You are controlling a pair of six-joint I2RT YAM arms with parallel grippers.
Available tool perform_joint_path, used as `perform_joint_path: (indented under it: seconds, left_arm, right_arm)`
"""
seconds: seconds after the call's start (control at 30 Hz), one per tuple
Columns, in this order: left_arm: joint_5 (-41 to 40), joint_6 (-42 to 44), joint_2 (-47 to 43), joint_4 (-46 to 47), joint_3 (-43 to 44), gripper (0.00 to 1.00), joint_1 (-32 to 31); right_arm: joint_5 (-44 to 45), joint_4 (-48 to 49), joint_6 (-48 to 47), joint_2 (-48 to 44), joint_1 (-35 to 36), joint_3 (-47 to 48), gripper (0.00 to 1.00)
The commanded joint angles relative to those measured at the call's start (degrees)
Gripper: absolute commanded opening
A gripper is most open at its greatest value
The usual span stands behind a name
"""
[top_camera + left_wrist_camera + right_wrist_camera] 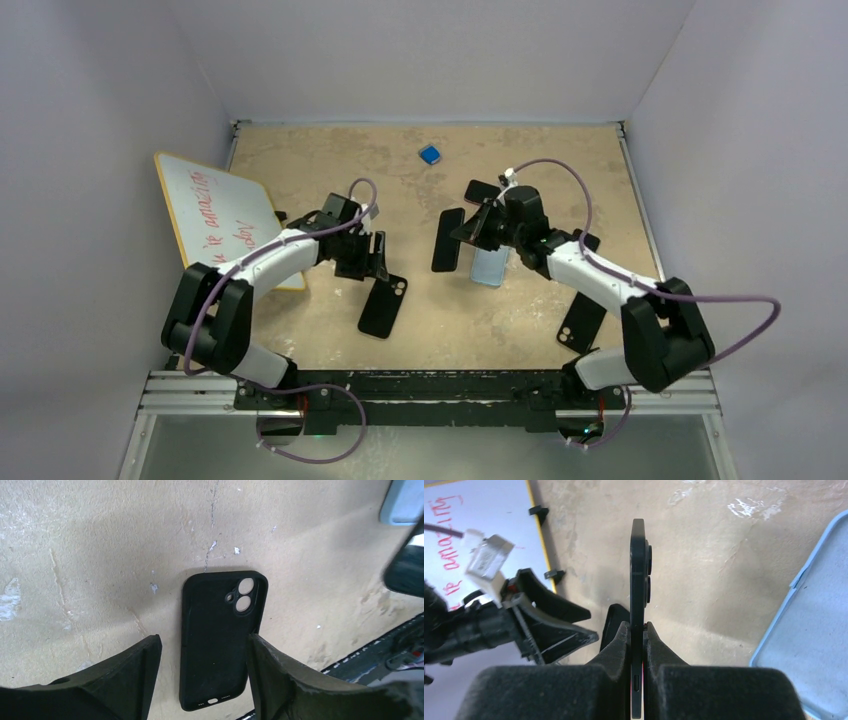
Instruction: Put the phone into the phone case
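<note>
Phone [638,570]: I am seeing it clamped edge-on in the right pincer [638,630]. The jaws are pressing together on its near end, one on the screen face and one on the back. It is hanging clear of the table [100,555], with its camera bump showing on one side. I am judging that this end grip is leaving most of the phone free, so it can be lowered into a case without the jaws fouling the rim.

Black phone case [215,655]: it is lying flat on the table under the left arm, camera cut-out at the far end, and appears to be presenting its hollow side upward. The left pincer [204,647] is hovering over it with jaws apart, one of its fingers [137,672] on each long side. I cannot tell whether either is touching the case. I am reading this stance as preparation to steady the case against sliding.

In the top view the phone is sitting near the table's middle, well apart from the black case and just beside a light blue case [809,630]. A whiteboard [215,210] is lying at the left edge.

Insertion is not yet begun. I am flagging one risk: the case is soft-looking and unpinned, so it could shift under a pressing phone.
</note>
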Motion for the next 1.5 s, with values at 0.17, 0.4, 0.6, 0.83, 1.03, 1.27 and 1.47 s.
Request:
perform_joint_path:
  seconds: [0.17, 0.4, 0.6, 0.83, 1.03, 1.27, 1.47]
  left_arm:
    - [-9.1, -1.1, 2.3, 0.5, -1.3, 0.45, -5.4]
    - [-13.2, -2.0, 5.0, 0.8, -1.3, 0.29, -8.6]
    - [-12.2, -5.4, 4.4, 4.2, -1.5, 0.0, -9.4]
    - [-11.8, -15.7, 2.7, 11.2, -2.9, 0.0, -9.3]
    - [-10.9, -25.0, 2.6, 19.2, -5.7, 0.0, -9.3]
    - [-6.7, -28.7, 3.0, 24.5, -7.5, 0.1, -9.3]
    - [-1.2, -29.6, -2.2, 31.9, -12.0, 0.59, -9.0]
  right_arm:
    - [-3.6, -0.9, -6.4, -12.6, 0.2, -3.8, 0.0]
    - [-2.4, -3.2, -7.0, -17.5, 0.2, -5.9, 0.0]
    - [-2.6, -5.4, -7.4, -21.0, 0.1, -7.7, 0.0]
    - [-5.7, -1.7, -3.0, -21.9, 0.2, -11.6, 0.0]
    - [-8.2, 2.9, -1.2, -18.5, 0.6, -11.6, 0.0]
    - [-8.7, 5.4, -3.4, -19.0, 0.7, -14.6, 0.0]
    - [-10.5, 8.2, -3.0, -16.3, 0.8, -15.6, 0.0]
